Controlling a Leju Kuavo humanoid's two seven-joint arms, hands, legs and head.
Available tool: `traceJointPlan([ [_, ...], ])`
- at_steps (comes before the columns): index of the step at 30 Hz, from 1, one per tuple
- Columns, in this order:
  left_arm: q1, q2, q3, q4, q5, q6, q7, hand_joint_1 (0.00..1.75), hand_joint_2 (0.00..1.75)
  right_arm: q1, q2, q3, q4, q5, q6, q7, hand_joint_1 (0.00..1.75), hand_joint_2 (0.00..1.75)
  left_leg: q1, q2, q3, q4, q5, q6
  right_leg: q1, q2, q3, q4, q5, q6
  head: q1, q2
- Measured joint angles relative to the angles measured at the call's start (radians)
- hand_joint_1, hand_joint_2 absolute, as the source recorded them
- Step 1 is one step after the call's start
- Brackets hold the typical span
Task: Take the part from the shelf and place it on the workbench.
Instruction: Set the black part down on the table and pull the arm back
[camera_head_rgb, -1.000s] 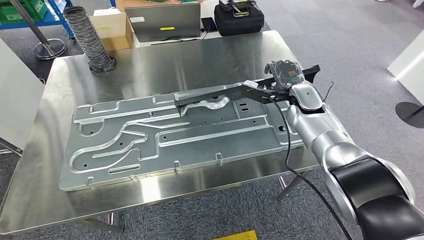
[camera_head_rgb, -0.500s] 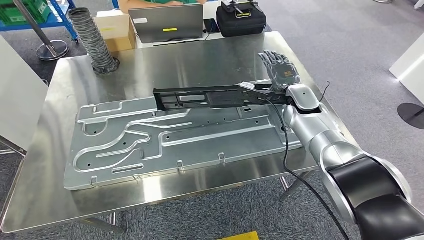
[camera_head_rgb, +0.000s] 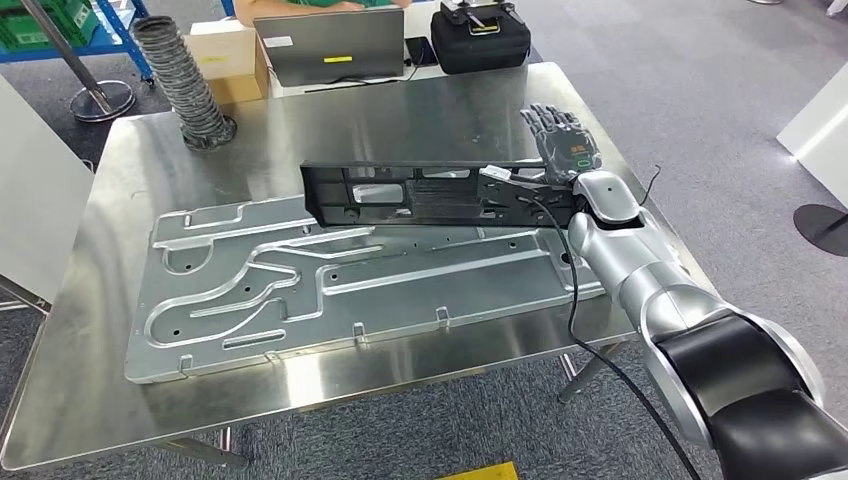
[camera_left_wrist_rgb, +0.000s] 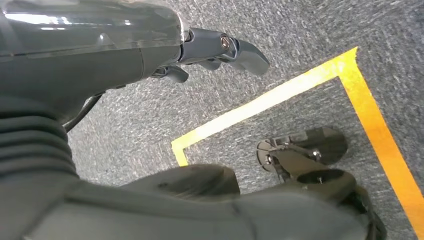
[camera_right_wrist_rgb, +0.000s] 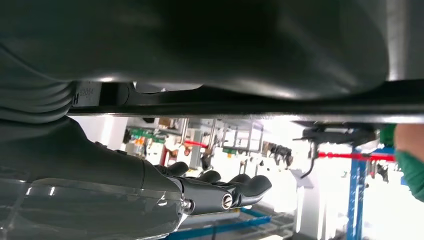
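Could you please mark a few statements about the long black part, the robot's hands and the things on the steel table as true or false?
1. The right hand is at the end of the long black part. True.
2. The black part lies flat on the floor. False: it stands on its long edge above the stamped metal panel on the workbench.
3. A grey ribbed hose stands near the far left corner of the workbench. True.
4. The left hand holds the black part too. False: it hangs over grey carpet with yellow tape, holding nothing.
5. The laptop rests on the metal panel. False: it sits beyond the workbench's far edge.
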Motion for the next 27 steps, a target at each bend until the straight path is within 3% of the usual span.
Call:
traceJointPlan([
  [3, 0.000, 0.001, 0.000, 0.000, 0.000, -0.004, -0.002, 0.00, 0.00, -0.005, -0.002, -0.007, 0.004, -0.040, 0.063, -0.019, 0.00, 0.00, 0.003, 0.001, 0.002, -0.011, 0.008, 0.020, -0.004, -0.001, -0.008, 0.018, -0.015, 0.015, 0.000, 0.000],
  [4, -0.001, 0.001, 0.000, 0.000, -0.001, -0.007, -0.003, 0.00, 0.00, -0.012, -0.004, -0.013, 0.006, -0.060, 0.109, -0.029, 0.00, 0.00, 0.004, 0.001, 0.004, -0.015, 0.011, 0.026, -0.005, -0.001, -0.025, 0.056, -0.039, 0.018, 0.000, 0.000],
  [6, 0.000, 0.002, 0.000, 0.000, -0.001, -0.012, -0.004, 0.00, 0.00, -0.033, -0.010, -0.026, 0.015, -0.101, 0.223, -0.046, 0.00, 0.00, 0.003, 0.001, 0.004, -0.016, 0.012, 0.034, -0.005, -0.001, -0.085, 0.186, -0.104, 0.022, 0.000, 0.000],
  [7, 0.002, 0.002, 0.000, 0.000, 0.000, -0.014, -0.004, 0.00, 0.00, -0.046, -0.014, -0.032, 0.021, -0.114, 0.275, -0.046, 0.00, 0.00, 0.002, 0.001, 0.003, -0.015, 0.011, 0.035, -0.005, -0.001, -0.117, 0.251, -0.127, 0.024, 0.000, 0.000],
  [8, 0.004, 0.003, 0.000, 0.000, 0.001, -0.014, -0.005, 0.00, 0.00, -0.060, -0.018, -0.035, 0.026, -0.119, 0.316, -0.038, 0.00, 0.00, 0.001, 0.001, 0.004, -0.014, 0.010, 0.036, -0.005, -0.001, -0.136, 0.288, -0.133, 0.025, 0.000, 0.000],
  [9, 0.006, 0.004, 0.000, 0.000, 0.003, -0.014, -0.005, 0.00, 0.00, -0.074, -0.020, -0.037, 0.032, -0.120, 0.347, -0.028, 0.00, 0.00, 0.001, 0.001, 0.004, -0.012, 0.009, 0.036, -0.005, -0.001, -0.137, 0.286, -0.118, 0.024, 0.000, 0.000],
  [10, 0.008, 0.005, 0.000, 0.000, 0.004, -0.014, -0.006, 0.00, 0.00, -0.089, -0.022, -0.037, 0.037, -0.120, 0.367, -0.018, 0.00, 0.00, 0.000, 0.000, 0.004, -0.010, 0.007, 0.035, -0.005, -0.002, -0.118, 0.241, -0.086, 0.021, 0.000, 0.000],
  [11, 0.009, 0.005, 0.001, 0.000, 0.004, -0.014, -0.007, 0.00, 0.00, -0.105, -0.023, -0.038, 0.041, -0.119, 0.379, -0.010, 0.00, 0.00, -0.001, 0.000, 0.004, -0.006, 0.005, 0.033, -0.005, -0.002, -0.085, 0.169, -0.047, 0.018, 0.000, 0.000],
  [13, 0.012, 0.005, 0.001, 0.000, 0.005, -0.012, -0.010, 0.00, 0.00, -0.137, -0.024, -0.041, 0.048, -0.121, 0.389, -0.001, 0.00, 0.00, -0.005, 0.000, 0.001, 0.001, -0.001, 0.027, -0.001, -0.002, -0.028, 0.047, -0.002, 0.009, 0.000, 0.000],
  [15, 0.015, 0.006, 0.001, 0.000, 0.006, -0.010, -0.012, 0.00, 0.00, -0.155, -0.025, -0.044, 0.056, -0.122, 0.397, 0.005, 0.00, 0.00, -0.006, 0.000, -0.001, 0.003, -0.002, 0.018, 0.005, -0.001, -0.014, 0.012, 0.000, 0.002, 0.000, 0.000],
  [18, 0.017, 0.008, 0.002, 0.000, 0.007, -0.007, -0.013, 0.00, 0.00, -0.159, -0.026, -0.045, 0.067, -0.123, 0.404, 0.011, 0.00, 0.00, -0.006, 0.000, -0.005, 0.016, -0.016, 0.004, 0.000, -0.002, -0.009, 0.002, 0.004, -0.013, 0.000, 0.000],
  [20, 0.018, 0.011, 0.002, 0.000, 0.008, -0.005, -0.014, 0.00, 0.00, -0.161, -0.025, -0.046, 0.073, -0.123, 0.408, 0.014, 0.00, 0.00, -0.003, 0.001, -0.041, 0.099, -0.066, -0.006, -0.004, -0.004, -0.004, -0.004, 0.006, -0.021, 0.000, 0.000],
  [22, 0.019, 0.012, 0.002, 0.000, 0.010, -0.004, -0.015, 0.00, 0.00, -0.160, -0.024, -0.046, 0.079, -0.124, 0.414, 0.016, 0.00, 0.00, 0.001, 0.001, -0.102, 0.232, -0.123, -0.014, -0.004, -0.004, -0.003, -0.004, 0.006, -0.024, 0.000, 0.000],
  [23, 0.020, 0.012, 0.003, 0.000, 0.011, -0.004, -0.015, 0.00, 0.00, -0.158, -0.024, -0.046, 0.083, -0.124, 0.417, 0.016, 0.00, 0.00, 0.003, 0.001, -0.124, 0.276, -0.133, -0.016, -0.004, -0.004, -0.003, -0.003, 0.005, -0.025, 0.000, 0.000],
  [24, 0.020, 0.014, 0.003, 0.000, 0.011, -0.004, -0.015, 0.00, 0.00, -0.156, -0.023, -0.046, 0.086, -0.124, 0.418, 0.017, 0.00, 0.00, 0.004, 0.001, -0.129, 0.282, -0.123, -0.018, -0.004, -0.003, -0.002, -0.003, 0.005, -0.024, 0.000, 0.000],
  [25, 0.021, 0.015, 0.004, 0.000, 0.012, -0.004, -0.016, 0.00, 0.00, -0.155, -0.023, -0.046, 0.089, -0.124, 0.419, 0.017, 0.00, 0.00, 0.005, 0.001, -0.115, 0.248, -0.096, -0.018, -0.004, -0.003, -0.002, -0.002, 0.004, -0.023, 0.000, 0.000],
  [27, 0.021, 0.018, 0.006, 0.000, 0.012, -0.003, -0.017, 0.00, 0.00, -0.154, -0.023, -0.046, 0.092, -0.123, 0.418, 0.017, 0.00, 0.00, 0.006, 0.001, -0.049, 0.109, -0.028, -0.013, -0.003, -0.002, 0.001, 0.000, 0.002, -0.019, 0.000, 0.000],
])
